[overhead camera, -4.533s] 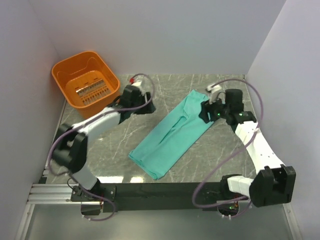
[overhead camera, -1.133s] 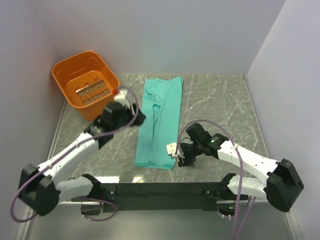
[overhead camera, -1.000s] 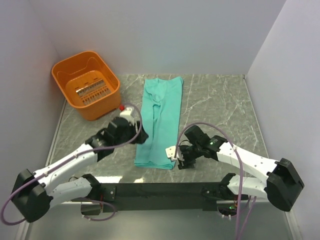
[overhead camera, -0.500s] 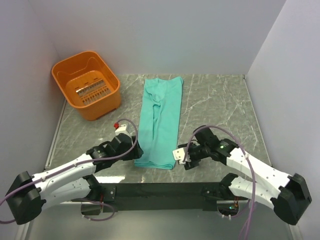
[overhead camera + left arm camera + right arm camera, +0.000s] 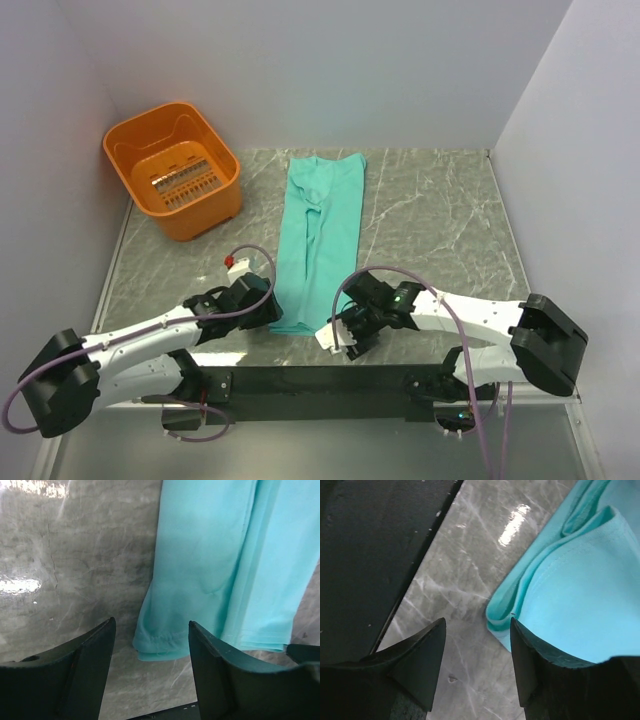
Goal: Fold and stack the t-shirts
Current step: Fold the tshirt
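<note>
Top external – I am seeing left gripper and right gripper gaping at t-shirt near corners – orange basket sitting apart.

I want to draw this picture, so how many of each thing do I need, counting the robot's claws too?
Teal-green t-shirt: 1
Orange plastic basket: 1
Robot grippers: 2, the left gripper and the right gripper, both open
Total: 4
</note>
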{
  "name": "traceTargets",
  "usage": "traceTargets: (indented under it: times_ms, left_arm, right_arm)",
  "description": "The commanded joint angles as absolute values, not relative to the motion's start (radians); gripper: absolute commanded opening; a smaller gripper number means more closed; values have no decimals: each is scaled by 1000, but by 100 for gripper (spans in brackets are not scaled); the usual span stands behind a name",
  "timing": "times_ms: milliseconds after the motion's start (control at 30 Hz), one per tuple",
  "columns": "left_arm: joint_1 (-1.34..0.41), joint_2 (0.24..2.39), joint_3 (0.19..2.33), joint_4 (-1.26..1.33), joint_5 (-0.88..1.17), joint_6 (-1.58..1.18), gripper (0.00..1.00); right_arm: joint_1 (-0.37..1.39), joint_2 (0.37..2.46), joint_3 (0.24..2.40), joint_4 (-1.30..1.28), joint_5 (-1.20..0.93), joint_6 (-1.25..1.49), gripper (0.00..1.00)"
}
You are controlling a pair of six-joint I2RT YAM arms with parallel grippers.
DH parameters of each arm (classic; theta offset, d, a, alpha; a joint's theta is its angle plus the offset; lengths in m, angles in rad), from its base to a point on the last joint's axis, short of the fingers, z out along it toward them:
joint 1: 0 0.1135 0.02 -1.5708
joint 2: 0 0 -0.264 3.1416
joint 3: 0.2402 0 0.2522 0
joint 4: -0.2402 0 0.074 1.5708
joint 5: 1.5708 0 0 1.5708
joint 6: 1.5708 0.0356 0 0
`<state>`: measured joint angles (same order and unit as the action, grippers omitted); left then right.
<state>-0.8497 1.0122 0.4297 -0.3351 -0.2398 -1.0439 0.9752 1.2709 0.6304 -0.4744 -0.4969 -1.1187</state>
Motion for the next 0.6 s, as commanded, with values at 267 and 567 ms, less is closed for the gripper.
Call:
traceTargets:
  times_ms: [267, 567]
  left_arm:
    - [-856, 927, 414, -319, -247, -1077, 65]
    - [-856, 766, 364, -367, -262, -1109, 65]
  right_arm:
    - [991, 1293, 727, -368, -552, -907, 58]
    - [1057, 1385, 745, -305, -466, -824, 54]
